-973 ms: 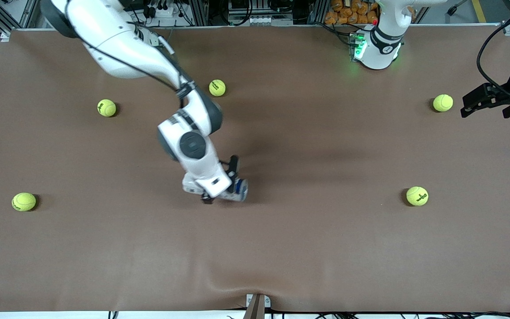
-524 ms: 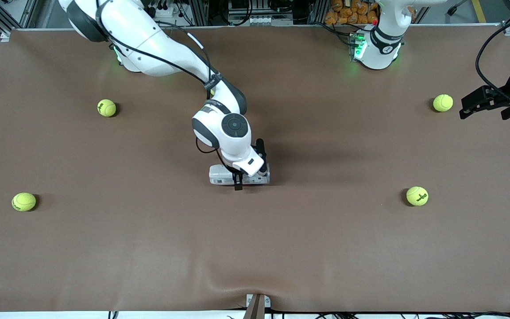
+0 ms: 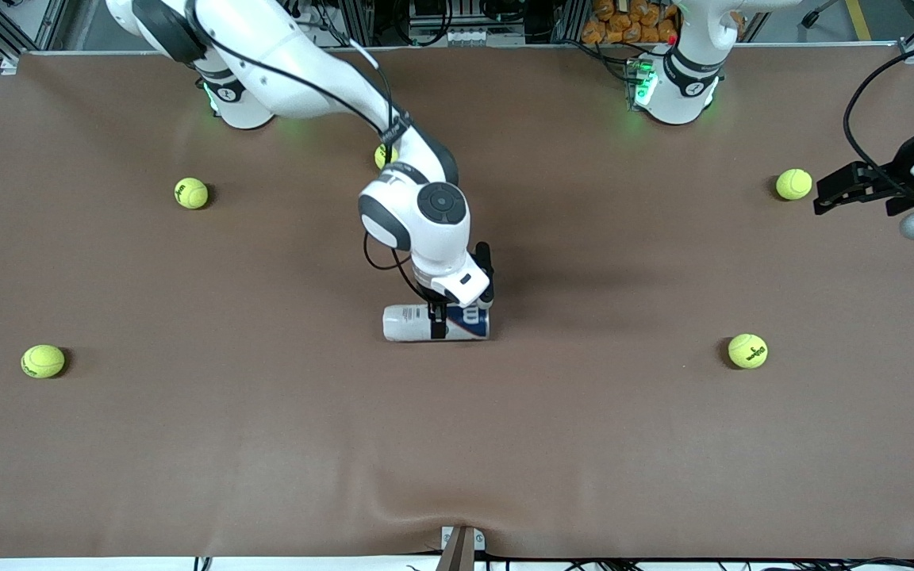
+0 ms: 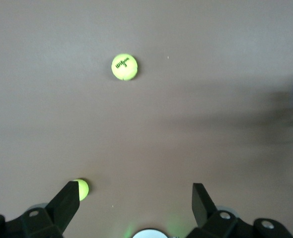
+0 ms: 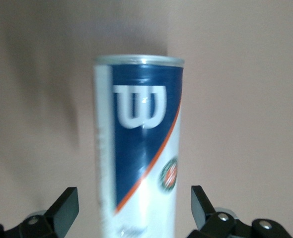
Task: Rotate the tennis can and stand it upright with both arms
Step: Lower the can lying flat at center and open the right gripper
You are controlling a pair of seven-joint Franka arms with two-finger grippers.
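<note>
**Inspector:** Presently the tennis can (image 3: 435, 323) is lying on its side at mid-table, not upright. The right gripper (image 3: 443, 311) is sitting directly over it, fingers (image 5: 62, 208) spread wide to either side, gripping nothing.

**Clerk:** And the left?

**Inspector:** The left gripper (image 3: 830, 194) is waiting over the table's edge at its own end, open and empty. In my judgement uprighting is still outstanding.

**Clerk:** Obstructions?

**Inspector:** Five tennis balls are lying scattered, all well apart from the can; the nearest (image 3: 382, 156) is showing beside the right arm. None is blocking.
</note>
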